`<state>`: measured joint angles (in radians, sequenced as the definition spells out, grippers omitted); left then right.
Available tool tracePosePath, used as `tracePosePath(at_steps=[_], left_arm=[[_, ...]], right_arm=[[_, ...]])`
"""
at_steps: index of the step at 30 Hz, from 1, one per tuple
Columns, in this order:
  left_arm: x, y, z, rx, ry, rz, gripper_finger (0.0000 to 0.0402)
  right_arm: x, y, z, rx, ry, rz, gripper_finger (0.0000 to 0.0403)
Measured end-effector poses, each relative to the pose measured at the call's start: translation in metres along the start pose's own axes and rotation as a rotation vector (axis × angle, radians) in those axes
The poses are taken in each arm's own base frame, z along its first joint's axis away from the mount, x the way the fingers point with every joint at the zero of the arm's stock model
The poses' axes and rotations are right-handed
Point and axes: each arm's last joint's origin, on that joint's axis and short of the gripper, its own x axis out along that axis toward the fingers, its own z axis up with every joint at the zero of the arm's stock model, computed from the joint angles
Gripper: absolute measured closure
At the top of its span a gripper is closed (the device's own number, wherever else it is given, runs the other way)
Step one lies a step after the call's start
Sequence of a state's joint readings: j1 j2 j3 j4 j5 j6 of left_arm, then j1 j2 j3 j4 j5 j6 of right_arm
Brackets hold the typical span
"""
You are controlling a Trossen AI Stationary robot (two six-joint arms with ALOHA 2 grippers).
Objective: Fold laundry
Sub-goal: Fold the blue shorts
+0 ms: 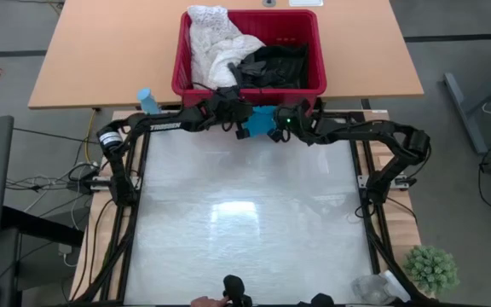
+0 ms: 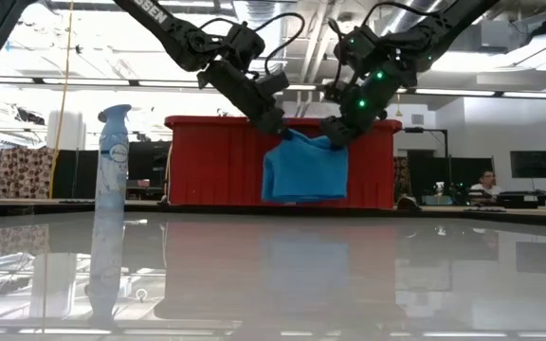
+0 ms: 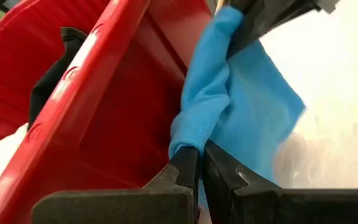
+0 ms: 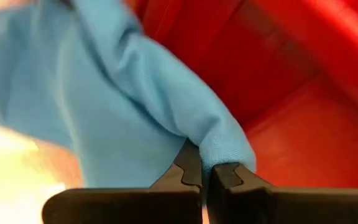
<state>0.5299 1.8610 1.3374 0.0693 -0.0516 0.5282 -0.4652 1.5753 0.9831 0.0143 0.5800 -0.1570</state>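
Left gripper [image 2: 275,123]: clamped on one upper corner of a small teal soft cloth garment [image 2: 304,170], at the far edge of the table, just in front of the basket.
Right gripper [image 2: 334,135]: clenched on the other upper corner of the same teal garment, close beside the left gripper; in each wrist view the dark fingers [image 4: 199,171] are seen pinched together on a fold of cloth.
Teal garment: held up between both grippers, hanging clear of the glossy white table top [image 1: 245,222], in front of the near wall of the red plastic slotted basket [image 1: 250,89].
Remaining laundry: a white lacy-textured garment [image 1: 216,43] and black garments [image 1: 275,66] are seen lying in the basket, unfolded.
Other items: a pale spray bottle [image 2: 110,166] is stood at the far left of the table.
Progress: judged early; no folded piece is seen on the table.
Done: one garment is lifted out by two corners.
Left: laying the teal garment flat, folding it, then treating the pieces in the basket likewise.
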Motion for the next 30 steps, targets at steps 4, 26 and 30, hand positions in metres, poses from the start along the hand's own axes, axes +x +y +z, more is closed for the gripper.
tracePosePath(at_steps=[4, 26, 30], left_arm=[[0.007, -0.008, 0.000, -0.007, -0.014, -0.014, 0.0401], [-0.049, -0.054, -0.065, -0.308, -0.200, -0.090, 0.0401], [-0.056, -0.061, -0.068, -0.331, -0.258, -0.060, 0.0401]], right_arm=[[0.001, 0.003, -0.010, -0.005, 0.016, 0.006, 0.0384], [-0.006, 0.026, -0.029, 0.024, -0.046, 0.140, 0.0384], [-0.008, 0.030, -0.023, 0.048, -0.108, 0.195, 0.0384]])
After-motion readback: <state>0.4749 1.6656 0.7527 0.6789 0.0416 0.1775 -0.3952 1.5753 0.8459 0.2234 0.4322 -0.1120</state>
